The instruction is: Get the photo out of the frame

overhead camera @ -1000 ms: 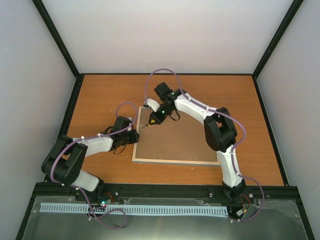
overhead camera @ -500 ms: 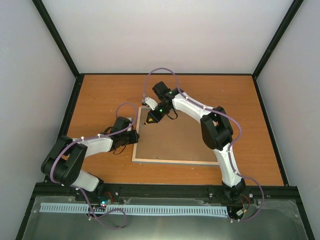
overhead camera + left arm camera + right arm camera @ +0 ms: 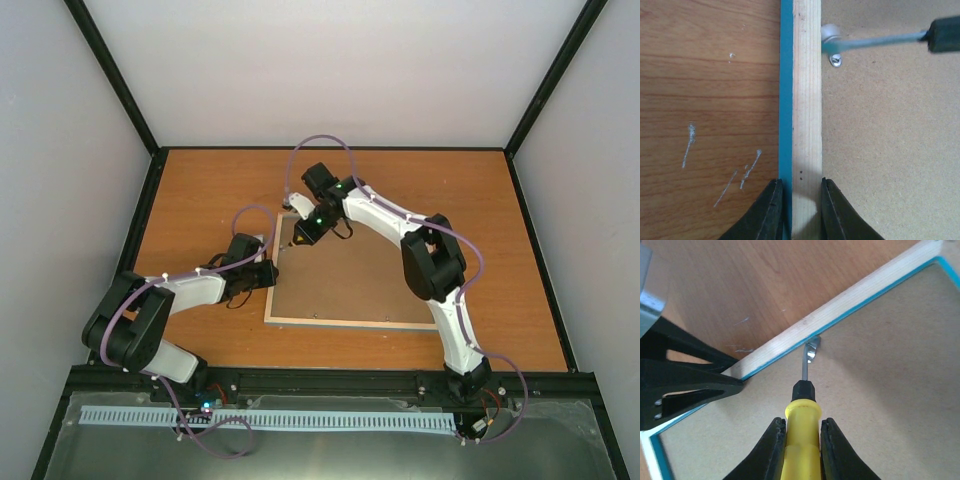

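At the centre of the overhead view, the frame (image 3: 350, 322) lies face down on the table (image 3: 200, 190), brown backing board (image 3: 370, 285) upward; the photo is hidden from sight. The left gripper (image 3: 801, 200) is clamped on the frame's left rail. The right gripper (image 3: 802, 435) squeezes a yellow screwdriver (image 3: 801, 410), its tip at a metal tab (image 3: 812, 349) beside that rail.

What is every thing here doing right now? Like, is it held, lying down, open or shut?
Frame, lying face down, back up.
Back board, in place in the frame.
Clip, lying over the board's edge.
Screwdriver, held, tip touching the clip.
Left end effector, shut on the frame's side rail.
Right end effector, shut on the screwdriver's handle.
Photo, hidden, cannot tell.
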Robot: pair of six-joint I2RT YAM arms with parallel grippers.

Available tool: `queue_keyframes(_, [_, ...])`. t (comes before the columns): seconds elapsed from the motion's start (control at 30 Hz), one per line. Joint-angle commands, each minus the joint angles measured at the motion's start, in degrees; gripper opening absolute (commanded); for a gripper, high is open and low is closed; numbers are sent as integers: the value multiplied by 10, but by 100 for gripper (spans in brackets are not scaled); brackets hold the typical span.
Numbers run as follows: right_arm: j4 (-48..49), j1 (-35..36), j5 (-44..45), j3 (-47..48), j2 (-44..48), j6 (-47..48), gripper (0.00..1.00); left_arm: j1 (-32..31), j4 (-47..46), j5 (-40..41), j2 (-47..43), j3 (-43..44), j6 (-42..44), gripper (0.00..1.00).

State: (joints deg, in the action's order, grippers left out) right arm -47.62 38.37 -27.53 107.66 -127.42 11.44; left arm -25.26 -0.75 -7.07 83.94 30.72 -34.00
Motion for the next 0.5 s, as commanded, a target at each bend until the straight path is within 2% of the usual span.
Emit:
queue_keyframes(0.0, [-6,-1,186,-9,22,-45,3,-3,-24,-35,-4,3,-21,1])
queue_keyframes(0.1, [-2,-6,177,-27,66,-52,3,-3,-25,-35,-5,2,-24,1])
queue_keyframes(0.27, [20,-8,85,-95,172,-32,3,-3,-21,-34,-13,9,-28,1])
queue_keyframes(0.37, [19,-8,52,-137,225,2,3,-2,-3,-32,-23,31,-25,13])
queue_keyframes(0.47, [13,-10,50,-185,277,46,3,-3,28,-16,-41,55,-23,41])
